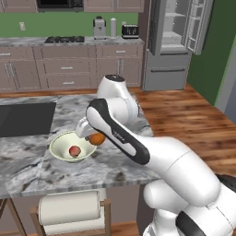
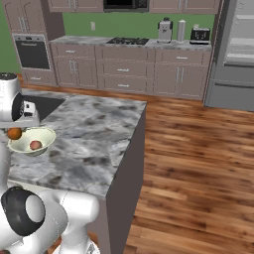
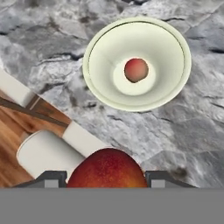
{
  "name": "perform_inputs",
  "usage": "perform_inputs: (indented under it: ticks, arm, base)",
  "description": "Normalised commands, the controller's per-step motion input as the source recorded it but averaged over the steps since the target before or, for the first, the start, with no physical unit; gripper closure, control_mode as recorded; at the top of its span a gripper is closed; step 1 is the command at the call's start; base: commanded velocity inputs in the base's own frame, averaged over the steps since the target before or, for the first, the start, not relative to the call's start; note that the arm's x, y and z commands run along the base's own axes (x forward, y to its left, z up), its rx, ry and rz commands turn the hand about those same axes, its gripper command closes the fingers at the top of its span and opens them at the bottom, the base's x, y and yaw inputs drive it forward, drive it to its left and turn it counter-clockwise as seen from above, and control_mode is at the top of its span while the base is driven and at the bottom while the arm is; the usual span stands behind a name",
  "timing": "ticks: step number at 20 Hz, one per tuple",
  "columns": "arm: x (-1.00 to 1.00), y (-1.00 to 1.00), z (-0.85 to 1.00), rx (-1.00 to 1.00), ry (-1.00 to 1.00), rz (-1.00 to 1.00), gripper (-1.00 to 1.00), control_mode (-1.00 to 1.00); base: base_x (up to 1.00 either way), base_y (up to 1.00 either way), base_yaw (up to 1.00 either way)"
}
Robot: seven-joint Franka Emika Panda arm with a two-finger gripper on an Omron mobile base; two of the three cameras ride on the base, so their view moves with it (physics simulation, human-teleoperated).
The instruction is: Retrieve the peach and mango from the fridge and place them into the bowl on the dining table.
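The cream bowl [image 1: 69, 146] [image 2: 31, 140] [image 3: 136, 63] rests on the marbled dining table [image 1: 27, 161] [image 2: 94, 139] [image 3: 188, 135]. A small reddish peach [image 1: 74, 150] [image 2: 35, 145] [image 3: 136, 70] lies in its centre. My gripper [image 1: 94, 138] [image 3: 106, 177] is shut on the orange-red mango [image 1: 97, 138] [image 2: 14, 133] [image 3: 107, 168], held just above the bowl's right rim in the left base view. In the hand view the mango sits between the finger tips, short of the bowl. The grey fridge [image 1: 173, 44] [image 2: 235, 54] stands far back with a door open.
A wooden chair with an off-white cushioned back stands at the table's near edge. A dark cooktop [image 1: 25, 119] [image 2: 47, 106] is set in the table to the left. Brown cabinets [image 1: 69, 69] with counter appliances line the back wall.
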Motion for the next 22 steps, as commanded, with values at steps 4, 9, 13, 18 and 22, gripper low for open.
perform_inputs:
  ticks: [4,9,13,18,22]
  arm:
    - [0.23,0.07,-0.06,0.0,-0.02,-0.08,1.0,-1.0]
    - [0.23,0.0,-0.11,0.0,-0.04,-0.1,1.0,-1.0]
    - [0.26,0.07,-0.2,-0.01,-0.02,-0.09,1.0,-1.0]
    - [0.31,0.17,-0.25,-0.01,0.0,-0.07,1.0,-1.0]
    - [0.32,0.21,-0.24,-0.01,0.0,-0.05,1.0,-1.0]
  base:
    - [0.0,0.0,0.0]
    - [0.0,0.0,0.0]
    - [0.0,0.0,0.0]
    - [0.0,0.0,0.0]
    - [0.0,0.0,0.0]
